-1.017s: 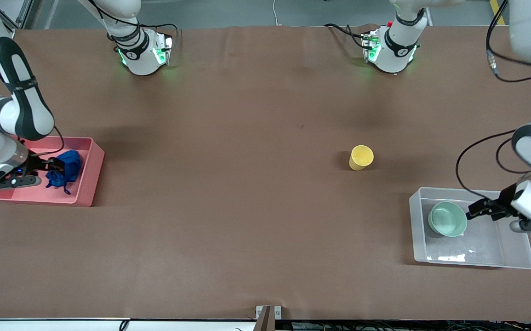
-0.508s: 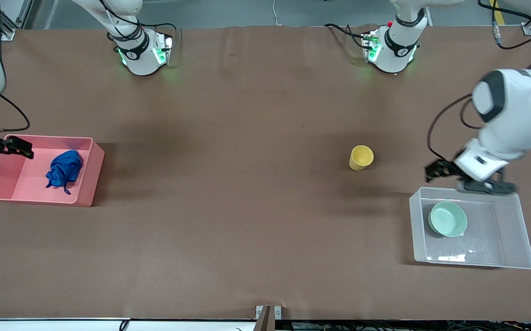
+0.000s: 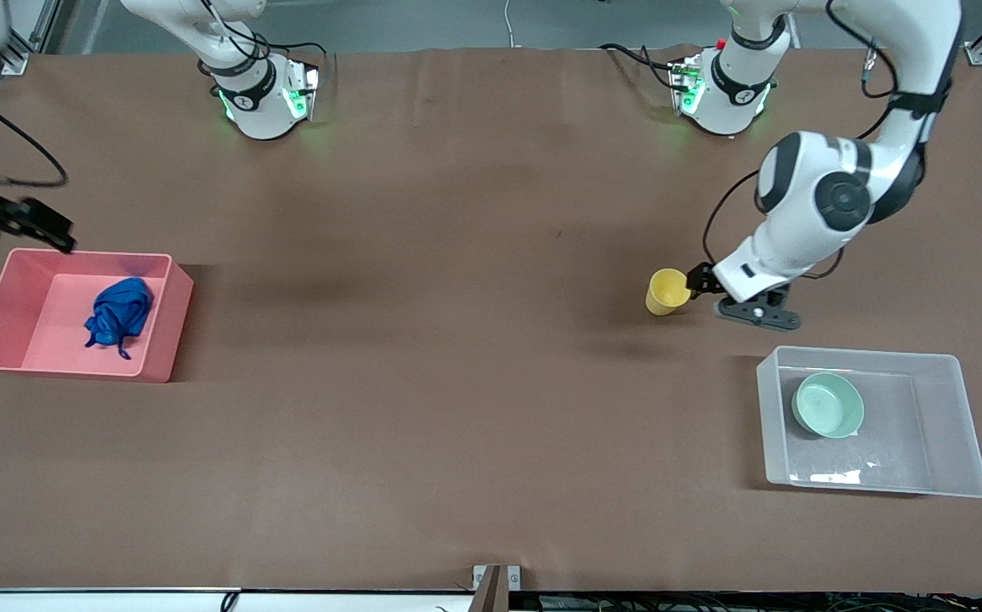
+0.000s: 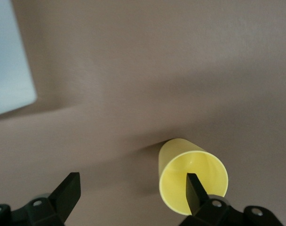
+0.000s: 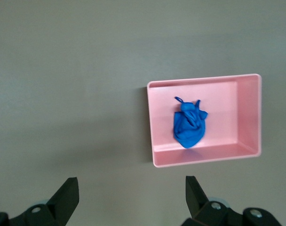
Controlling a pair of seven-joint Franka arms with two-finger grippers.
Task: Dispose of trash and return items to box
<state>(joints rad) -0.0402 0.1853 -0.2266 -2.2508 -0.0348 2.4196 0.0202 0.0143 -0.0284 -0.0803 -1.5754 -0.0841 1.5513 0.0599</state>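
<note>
**Left gripper at the cup, right gripper up beside the pink bin**

Left gripper (image 3: 699, 287): low over the brown tabletop (image 3: 456, 340), jaws spread wide, right beside the small yellow plastic cup (image 3: 668, 291). In the left wrist view one fingertip (image 4: 195, 190) sits across the cup's (image 4: 192, 175) open mouth and the second fingertip is well clear over bare tabletop. Cannot tell if the finger is inside the cup or just above it. No grip on it. Cup stands on the tabletop, outside the box, farther from the front camera than the box.

Clear translucent rectangular plastic box (image 3: 958, 425): at the left arm's end of the tabletop, near the front camera. Shallow pale mint-green round bowl (image 3: 828, 405) sits in it, at the end of the box toward the table's middle.

Right gripper (image 3: 31, 223): raised, jaws wide, nothing held, over the tabletop just beside the bin's corner that lies farthest from the front camera. Right wrist view looks down on the whole bin (image 5: 249, 117) beyond the right-hand fingertip.

Pink opaque rectangular bin (image 3: 169, 327): right arm's end of the tabletop. Bunched royal-blue cloth wad (image 3: 121, 313) lies inside on the bin floor, tail dangling toward the front camera.
</note>
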